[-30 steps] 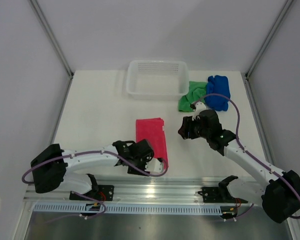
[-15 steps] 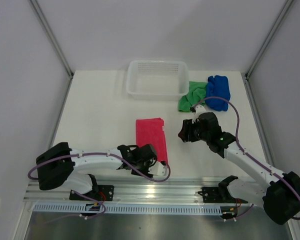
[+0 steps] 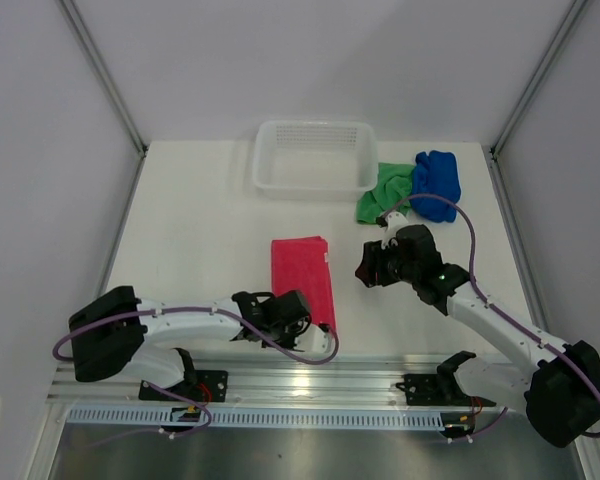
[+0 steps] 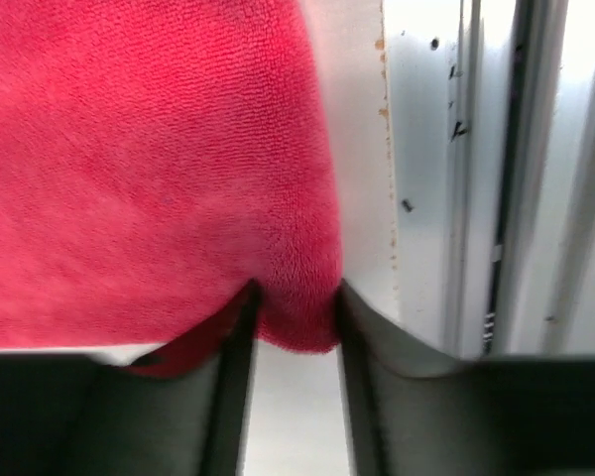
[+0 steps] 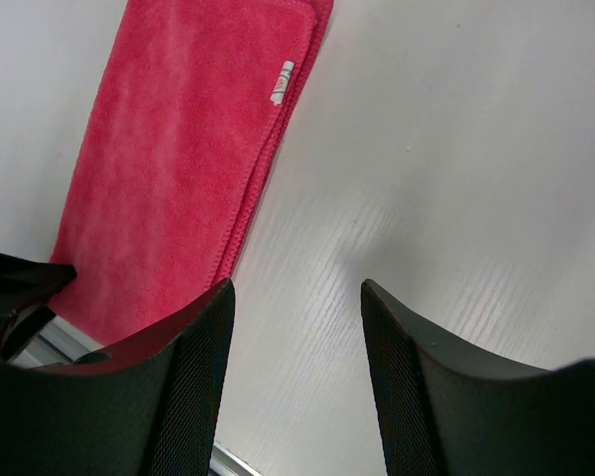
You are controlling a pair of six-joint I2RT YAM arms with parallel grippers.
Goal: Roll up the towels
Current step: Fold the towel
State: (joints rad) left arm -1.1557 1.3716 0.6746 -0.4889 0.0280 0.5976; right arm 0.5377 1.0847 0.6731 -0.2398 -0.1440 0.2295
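Left tool (image 4: 293, 297) closing on rounded corner of plush pink towel (image 4: 149, 169); right tool (image 5: 296, 293) wide, empty.

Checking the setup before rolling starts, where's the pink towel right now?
In the top view the pink towel lies flat mid-table, nearer the arms than the white basket, with its near corner between the fingers of the left gripper.

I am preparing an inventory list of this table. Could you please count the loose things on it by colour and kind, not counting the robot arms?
pink towel: 1
green towel: 1
blue towel: 1
white basket: 1
Total: 4 things (3 towels and 1 basket)
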